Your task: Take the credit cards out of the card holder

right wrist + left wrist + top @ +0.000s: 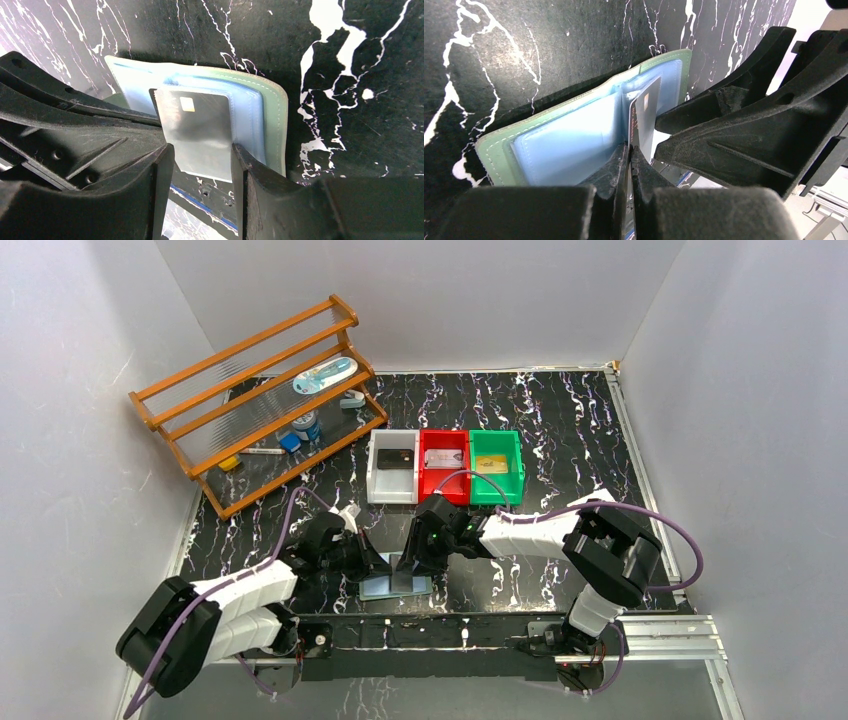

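The card holder [395, 587] lies spread open near the table's front edge, its pale blue clear pockets up [569, 142]. My left gripper [630, 147] is shut on the edge of a grey credit card [646, 115] with a gold chip, which sticks up out of the holder's middle. In the right wrist view the same card [197, 125] stands between my right gripper's [200, 167] open fingers, which do not clearly touch it, with the holder [272, 115] behind. From above, the left gripper [378, 562] and right gripper [418, 558] meet over the holder.
Behind the holder stand a white bin [372, 480] with a dark card [396, 458], a red bin [428, 485] with a pale card [443, 456] and a green bin [518, 480] with a card [490, 464]. A wooden rack [262, 400] with small items is at the back left.
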{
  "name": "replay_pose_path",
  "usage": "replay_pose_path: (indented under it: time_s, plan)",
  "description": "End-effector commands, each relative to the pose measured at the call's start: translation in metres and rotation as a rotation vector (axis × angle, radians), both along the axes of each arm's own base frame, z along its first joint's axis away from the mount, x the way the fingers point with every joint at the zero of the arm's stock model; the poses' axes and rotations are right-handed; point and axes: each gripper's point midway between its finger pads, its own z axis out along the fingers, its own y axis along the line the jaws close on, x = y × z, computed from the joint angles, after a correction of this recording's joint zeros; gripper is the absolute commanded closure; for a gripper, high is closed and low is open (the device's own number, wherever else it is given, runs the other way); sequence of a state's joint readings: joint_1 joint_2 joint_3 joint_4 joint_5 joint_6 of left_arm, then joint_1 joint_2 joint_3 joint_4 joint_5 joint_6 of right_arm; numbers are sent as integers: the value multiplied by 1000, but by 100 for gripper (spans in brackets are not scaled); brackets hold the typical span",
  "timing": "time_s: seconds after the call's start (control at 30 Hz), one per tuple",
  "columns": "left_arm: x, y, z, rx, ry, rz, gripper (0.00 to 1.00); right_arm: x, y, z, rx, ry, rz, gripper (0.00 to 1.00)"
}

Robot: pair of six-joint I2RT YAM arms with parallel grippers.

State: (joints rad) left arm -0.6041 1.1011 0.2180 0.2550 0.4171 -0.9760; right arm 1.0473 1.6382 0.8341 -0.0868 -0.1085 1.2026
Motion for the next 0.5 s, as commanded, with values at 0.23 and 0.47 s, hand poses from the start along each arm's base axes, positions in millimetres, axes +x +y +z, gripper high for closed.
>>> replay_pose_path:
  time_s: [0.23,0.47]
  plan:
    - [3,17,7,131,-48,-17,100,-1,-26,-29,-139,22,-42,46]
    - [5,25,9,189,-60,-6,100,-1,-27,-28,-139,19,-45,46]
